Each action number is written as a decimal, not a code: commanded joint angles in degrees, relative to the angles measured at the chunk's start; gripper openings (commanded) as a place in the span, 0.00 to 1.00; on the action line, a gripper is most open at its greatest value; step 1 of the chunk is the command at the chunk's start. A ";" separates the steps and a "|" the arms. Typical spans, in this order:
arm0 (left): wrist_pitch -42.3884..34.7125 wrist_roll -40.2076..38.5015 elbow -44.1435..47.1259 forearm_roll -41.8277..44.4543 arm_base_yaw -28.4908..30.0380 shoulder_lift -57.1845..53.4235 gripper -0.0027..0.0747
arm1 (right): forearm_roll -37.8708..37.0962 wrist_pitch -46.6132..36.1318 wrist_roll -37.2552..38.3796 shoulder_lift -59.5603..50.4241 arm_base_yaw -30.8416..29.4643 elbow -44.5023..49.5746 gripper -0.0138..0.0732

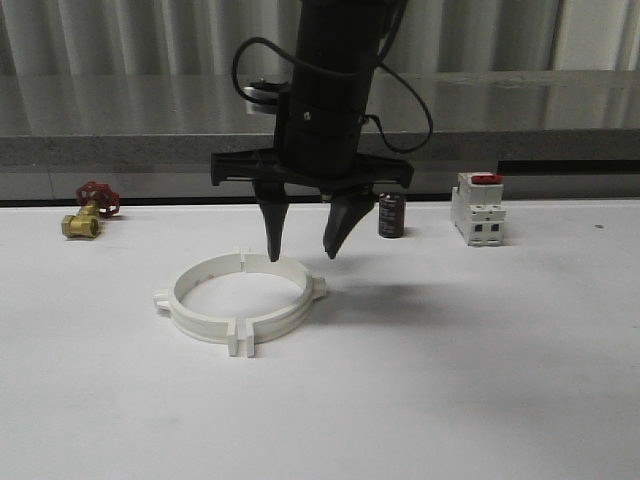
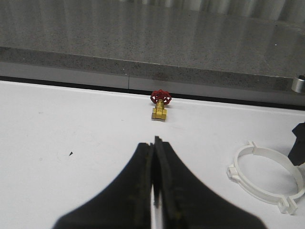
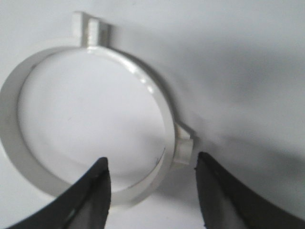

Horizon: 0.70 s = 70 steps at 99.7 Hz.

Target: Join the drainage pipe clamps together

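Your drainage pipe clamps (image 1: pixel 240 298) sit on desk (image 1: pixel 450 380) as one ring, flanges apparently meeting; right gripper (image 1: pixel 305 250) hangs released just above ring's rear-right rim, grasping nothing; left gripper (image 2: pixel 156 157) clenched, empty, left of ring; brass valve (image 1: pixel 88 212) far left.

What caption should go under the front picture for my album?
Robot's open right gripper hovers over the white ring of two pipe clamps on the table.
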 commanded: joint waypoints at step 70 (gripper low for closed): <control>-4.39 -0.08 -1.49 0.03 0.08 0.50 0.01 | -2.10 10.60 -14.49 -21.50 -11.79 -1.66 0.08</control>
